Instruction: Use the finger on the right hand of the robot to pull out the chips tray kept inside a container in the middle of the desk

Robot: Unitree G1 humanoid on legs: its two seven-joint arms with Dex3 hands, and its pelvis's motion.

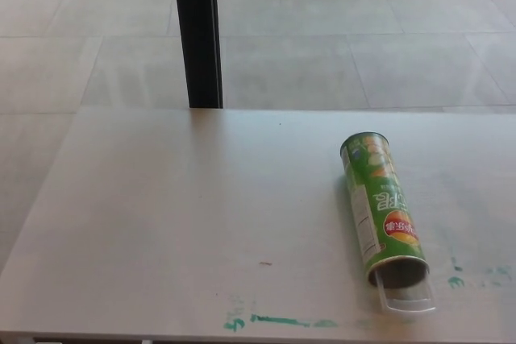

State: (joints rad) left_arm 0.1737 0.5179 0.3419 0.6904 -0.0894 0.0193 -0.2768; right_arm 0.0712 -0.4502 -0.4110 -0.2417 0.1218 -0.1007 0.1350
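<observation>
A green chips can point(379, 205) lies on its side on the right part of the white desk point(177, 215), its open mouth facing the near edge. A clear plastic tray point(407, 297) sticks a short way out of that mouth and rests on the desk. Neither of my hands shows in the head view.
Green paint marks point(278, 321) run along the desk's near edge, with more point(476, 278) to the right of the can. A black post point(200, 34) stands behind the desk's far edge, on a tiled floor.
</observation>
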